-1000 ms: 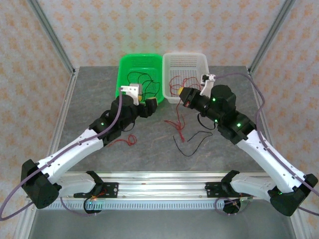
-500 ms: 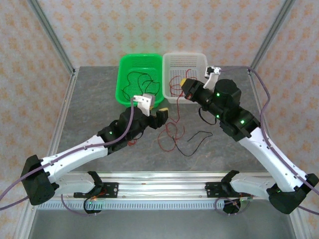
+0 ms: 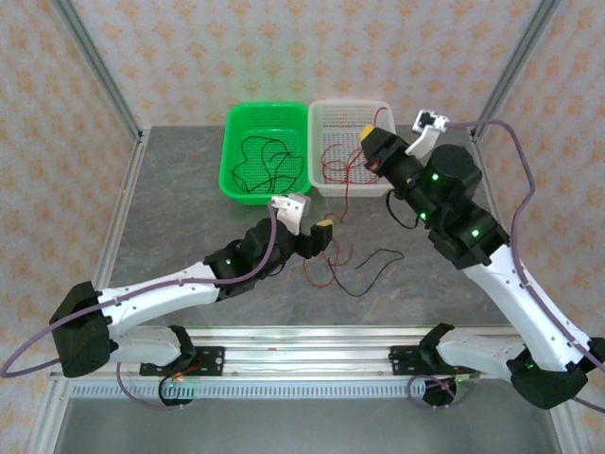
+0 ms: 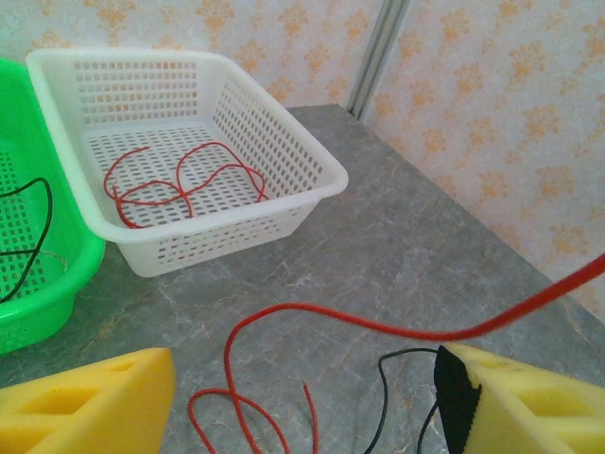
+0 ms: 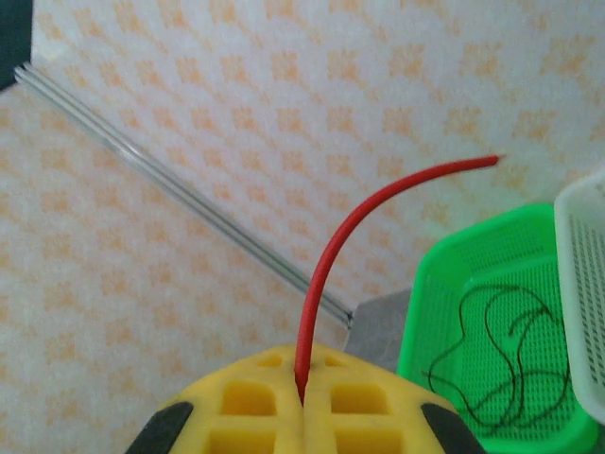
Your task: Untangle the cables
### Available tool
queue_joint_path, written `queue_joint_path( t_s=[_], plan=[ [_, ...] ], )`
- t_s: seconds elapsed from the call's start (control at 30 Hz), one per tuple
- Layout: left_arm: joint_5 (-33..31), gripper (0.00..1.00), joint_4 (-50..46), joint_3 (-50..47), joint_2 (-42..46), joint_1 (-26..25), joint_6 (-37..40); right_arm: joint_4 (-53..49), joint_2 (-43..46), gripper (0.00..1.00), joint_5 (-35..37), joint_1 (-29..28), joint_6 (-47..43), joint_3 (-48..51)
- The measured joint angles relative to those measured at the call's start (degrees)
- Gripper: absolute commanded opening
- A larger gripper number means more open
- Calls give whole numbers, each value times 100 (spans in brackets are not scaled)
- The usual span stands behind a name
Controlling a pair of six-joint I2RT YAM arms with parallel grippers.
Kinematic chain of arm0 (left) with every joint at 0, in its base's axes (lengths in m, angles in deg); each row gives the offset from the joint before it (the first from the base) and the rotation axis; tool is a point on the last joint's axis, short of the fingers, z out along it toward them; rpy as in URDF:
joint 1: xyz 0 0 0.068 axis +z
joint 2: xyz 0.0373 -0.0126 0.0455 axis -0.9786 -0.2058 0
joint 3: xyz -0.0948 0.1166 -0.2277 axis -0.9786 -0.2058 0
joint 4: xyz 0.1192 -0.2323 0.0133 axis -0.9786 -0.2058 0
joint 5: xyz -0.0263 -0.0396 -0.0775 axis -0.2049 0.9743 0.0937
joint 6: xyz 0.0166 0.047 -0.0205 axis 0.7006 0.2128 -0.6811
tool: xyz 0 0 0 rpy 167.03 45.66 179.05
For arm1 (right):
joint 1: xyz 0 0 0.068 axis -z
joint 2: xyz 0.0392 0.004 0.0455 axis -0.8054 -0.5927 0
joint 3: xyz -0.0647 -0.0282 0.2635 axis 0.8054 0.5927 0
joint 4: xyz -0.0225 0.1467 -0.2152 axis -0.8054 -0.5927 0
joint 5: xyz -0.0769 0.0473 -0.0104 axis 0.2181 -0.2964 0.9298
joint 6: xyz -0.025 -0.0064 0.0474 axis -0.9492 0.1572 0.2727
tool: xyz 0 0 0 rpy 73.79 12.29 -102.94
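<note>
Over the near part of the white basket (image 3: 345, 108), the right gripper (image 3: 369, 140) has its yellow pads (image 5: 369, 416) pressed together on a red cable (image 5: 326, 260). In the right wrist view the cable rises from the seam between them and curves off to a free end. Seen from above, it drops past the basket's front wall to the table (image 3: 189, 189) below. Just in front of the white basket and slightly to its left, the left gripper (image 3: 318, 236) is held well above the table with its fingers (image 4: 90, 407) spread wide and nothing in their grasp. In the left wrist view the red cable crosses the gap between them, clear of the left finger; whether it touches the right one I cannot tell. Nearer the arms than the white basket, red loops (image 3: 319, 271) lie on the table beside a black cable (image 3: 373, 270), and I cannot tell whether those loops belong to the held wire. Inside the white basket lie curled red cables (image 4: 180, 184). Side by side with it on its left stands a green basket (image 3: 230, 151), and in that lie thin black cables (image 3: 263, 163).
</note>
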Motion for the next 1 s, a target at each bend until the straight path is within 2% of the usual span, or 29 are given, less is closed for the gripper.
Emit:
queue_joint_path(
  t_s=[0.6, 1.0],
  plan=[
    [-258, 73, 129, -437, 260, -39, -7, -748, -1611, 0, 546, 98, -1123, -3132],
    [-308, 73, 162, -752, 798, -39, -160, -778, -2549, 0, 1003, 531, -1978, -4205]
  ],
)
